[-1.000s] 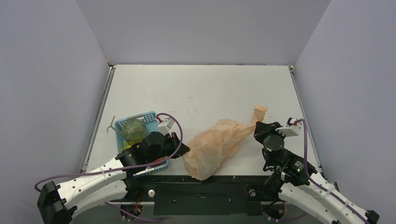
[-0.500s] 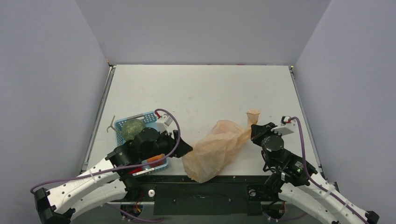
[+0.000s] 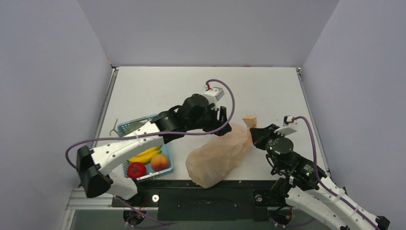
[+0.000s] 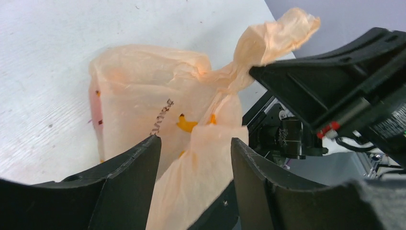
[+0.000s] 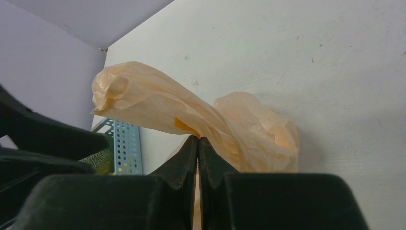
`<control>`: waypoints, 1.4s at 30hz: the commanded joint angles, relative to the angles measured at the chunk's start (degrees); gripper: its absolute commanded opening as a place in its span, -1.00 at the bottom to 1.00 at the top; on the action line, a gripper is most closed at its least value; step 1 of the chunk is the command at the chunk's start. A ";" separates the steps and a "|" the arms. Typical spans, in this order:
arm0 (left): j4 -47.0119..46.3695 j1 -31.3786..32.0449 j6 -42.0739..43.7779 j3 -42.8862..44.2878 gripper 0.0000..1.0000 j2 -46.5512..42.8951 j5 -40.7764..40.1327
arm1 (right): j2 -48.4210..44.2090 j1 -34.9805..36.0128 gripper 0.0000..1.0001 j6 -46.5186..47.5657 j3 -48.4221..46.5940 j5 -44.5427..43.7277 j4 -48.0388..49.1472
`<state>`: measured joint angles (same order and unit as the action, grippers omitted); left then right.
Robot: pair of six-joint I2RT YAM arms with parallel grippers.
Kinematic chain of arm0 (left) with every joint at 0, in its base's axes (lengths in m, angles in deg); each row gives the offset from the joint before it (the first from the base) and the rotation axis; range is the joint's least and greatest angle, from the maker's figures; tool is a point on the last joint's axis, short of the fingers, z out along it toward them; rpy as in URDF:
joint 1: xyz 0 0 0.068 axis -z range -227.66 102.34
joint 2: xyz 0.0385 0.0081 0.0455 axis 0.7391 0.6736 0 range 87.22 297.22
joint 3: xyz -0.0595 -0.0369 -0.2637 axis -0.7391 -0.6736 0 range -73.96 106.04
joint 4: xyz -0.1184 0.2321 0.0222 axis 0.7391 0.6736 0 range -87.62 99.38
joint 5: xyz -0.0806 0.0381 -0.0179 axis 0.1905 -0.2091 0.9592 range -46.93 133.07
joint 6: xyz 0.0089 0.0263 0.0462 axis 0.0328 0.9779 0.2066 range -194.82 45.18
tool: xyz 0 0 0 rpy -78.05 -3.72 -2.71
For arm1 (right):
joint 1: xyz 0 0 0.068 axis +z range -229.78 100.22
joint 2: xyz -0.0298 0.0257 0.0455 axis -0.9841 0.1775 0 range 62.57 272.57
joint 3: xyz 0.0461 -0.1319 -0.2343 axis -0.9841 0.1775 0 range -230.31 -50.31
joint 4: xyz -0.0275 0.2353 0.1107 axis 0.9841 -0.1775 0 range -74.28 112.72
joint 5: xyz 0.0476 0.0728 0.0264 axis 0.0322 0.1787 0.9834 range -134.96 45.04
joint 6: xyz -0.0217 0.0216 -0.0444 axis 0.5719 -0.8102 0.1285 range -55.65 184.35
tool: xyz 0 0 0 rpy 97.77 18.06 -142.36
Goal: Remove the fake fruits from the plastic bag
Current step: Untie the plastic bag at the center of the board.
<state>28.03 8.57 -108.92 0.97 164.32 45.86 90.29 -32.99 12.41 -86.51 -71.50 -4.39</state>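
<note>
**A:** What can't you make out here?

**B:** The fake fruits. The plastic bag (image 3: 218, 155) lies with its fat end at the near edge of the desk (image 3: 191, 91). Its crinkled film hides whatever is inside. The left wrist view gives only a pinkish tint at one side and small orange printed marks.

**A:** And the basket?

**B:** The blue mesh basket (image 3: 123, 127) sits left of the bag, toward the front. It holds a red tomato-like fruit (image 3: 136, 169) with a peach (image 3: 159, 162) beside it and yellow bananas (image 3: 143, 156) behind. The left arm (image 3: 139, 143) crosses its far half. The green melon (image 5: 98, 160) shows only as a scrap by the mesh in the right wrist view.

**A:** The jaws?

**B:** The right jaws are pressed together on the bag's twisted neck, and the neck's loose end sticks up past them. Farther back, the left jaws stand spread apart at the bag's far side with a fold of film between them. I cannot tell whether they touch it.

**A:** What changed in the last half second?

**B:** The left arm was bent over the basket, covering most of its contents. It has swung up and across to the bag. The neck has drifted slightly left with the right jaws.
</note>
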 commanded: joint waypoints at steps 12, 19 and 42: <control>-4.26 11.46 3.38 12.67 0.07 20.28 -5.58 | -7.22 -0.55 -1.00 -7.05 2.33 0.12 1.52; -7.93 12.94 1.00 11.36 0.07 21.01 -6.01 | -7.42 -0.60 -1.00 -6.79 1.81 0.36 0.64; 0.35 17.58 3.54 17.25 -0.15 23.95 -16.01 | -9.59 -0.53 -1.00 -7.31 2.02 -0.38 -1.19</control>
<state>25.06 24.79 -107.46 13.93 187.95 34.73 81.40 -33.36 5.28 -84.46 -71.37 -5.79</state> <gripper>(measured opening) 0.480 0.002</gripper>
